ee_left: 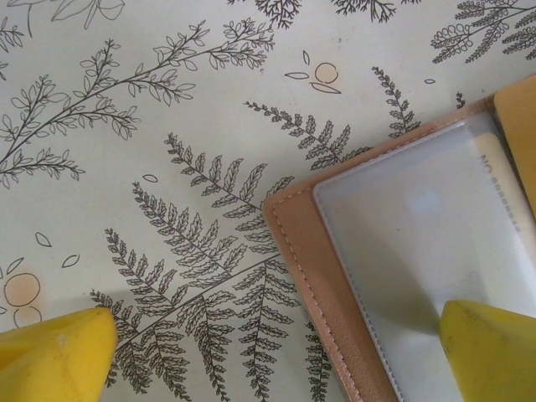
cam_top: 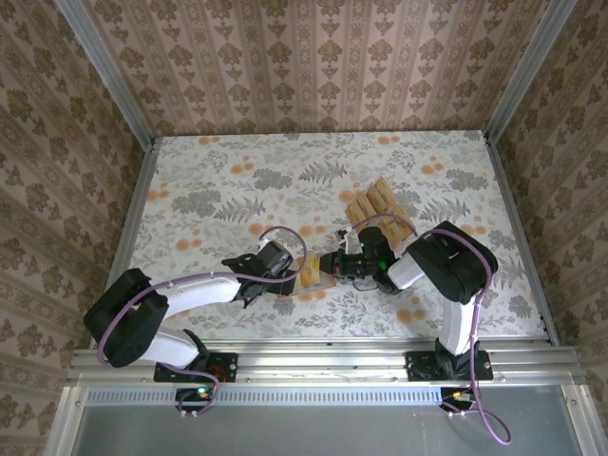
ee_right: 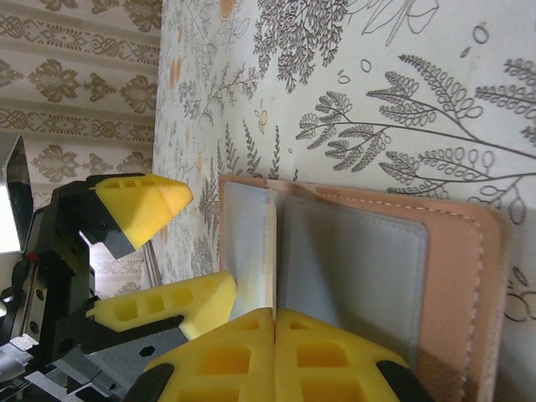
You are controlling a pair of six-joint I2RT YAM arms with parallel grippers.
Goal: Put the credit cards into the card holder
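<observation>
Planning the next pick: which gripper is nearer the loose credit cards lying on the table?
Right. The right gripper is just on the near side of the credit cards, at the card holder; the left gripper is farther, at the holder's left side.

A pale tablecloth (cam_top: 237, 190) printed with grey ferns and small orange blossoms covered the table. Walls (cam_top: 323, 66) papered in a brown damask stripe stood on three sides, with aluminium posts (cam_top: 104, 71) in the far corners and a metal rail (cam_top: 323, 359) along the near edge.
</observation>
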